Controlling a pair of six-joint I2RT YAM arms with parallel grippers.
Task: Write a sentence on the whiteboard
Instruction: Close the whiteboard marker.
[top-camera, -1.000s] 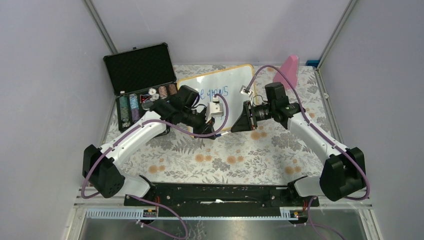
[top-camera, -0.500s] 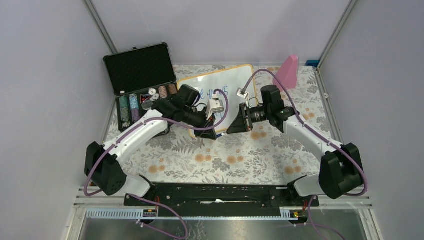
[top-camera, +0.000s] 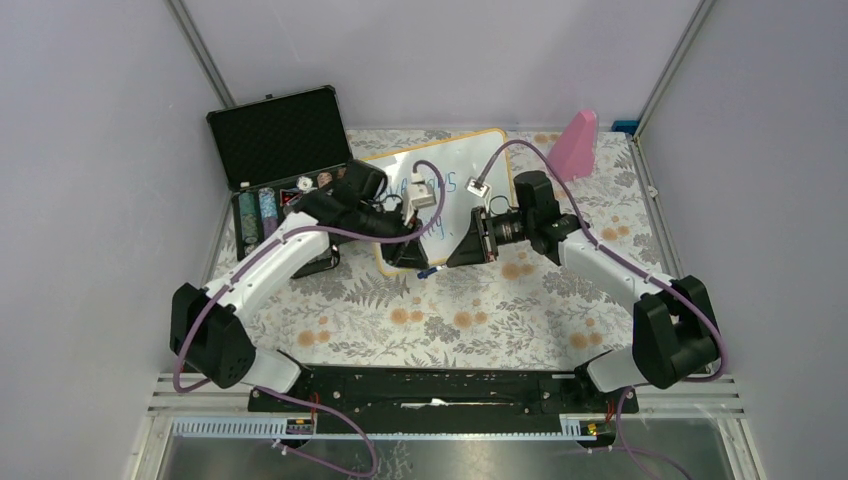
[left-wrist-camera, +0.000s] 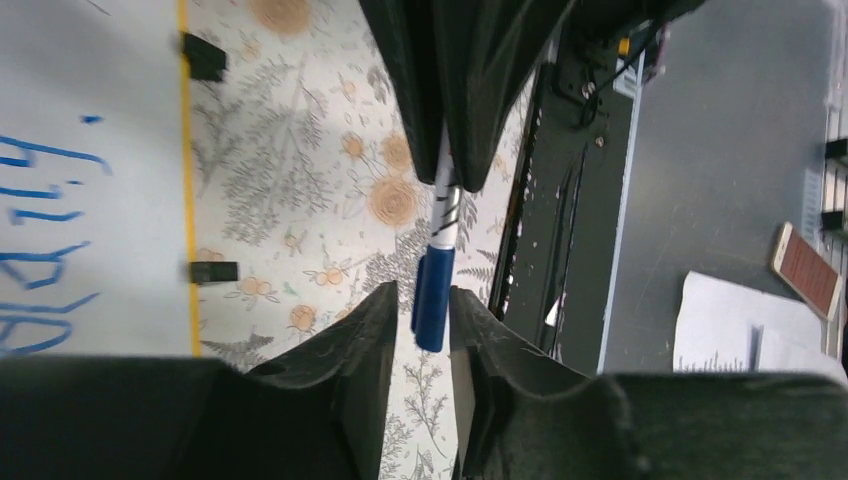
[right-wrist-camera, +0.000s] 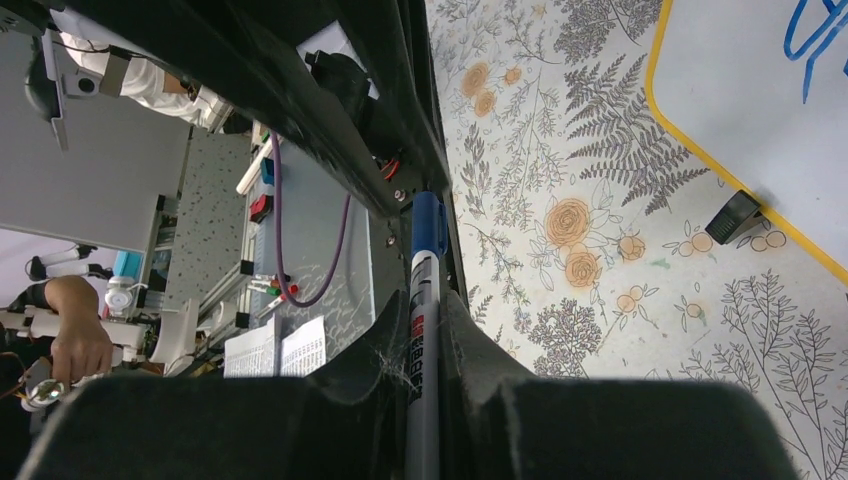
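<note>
The whiteboard (top-camera: 482, 150) lies at the back middle, its orange-yellow rim also in the left wrist view (left-wrist-camera: 184, 150) and the right wrist view (right-wrist-camera: 700, 150). The blue sentence (top-camera: 428, 186) is partly hidden by the arms. My right gripper (top-camera: 455, 255) is shut on the white marker (right-wrist-camera: 424, 330), whose blue cap (right-wrist-camera: 428, 225) points toward the left gripper. My left gripper (top-camera: 412, 262) is close to it just in front of the board. Its jaws stand narrowly open just clear of the cap's end (left-wrist-camera: 433, 300).
An open black case (top-camera: 280, 140) with poker chips stands at the back left, beside the left arm. A pink wedge (top-camera: 575, 145) stands at the back right. Two black feet (left-wrist-camera: 212, 270) stick out from the board's near rim onto the flowered cloth.
My right gripper has moved slightly left with the marker, still close to my left gripper. The left gripper has shifted slightly back, and the cap now sits just clear of its fingers.
</note>
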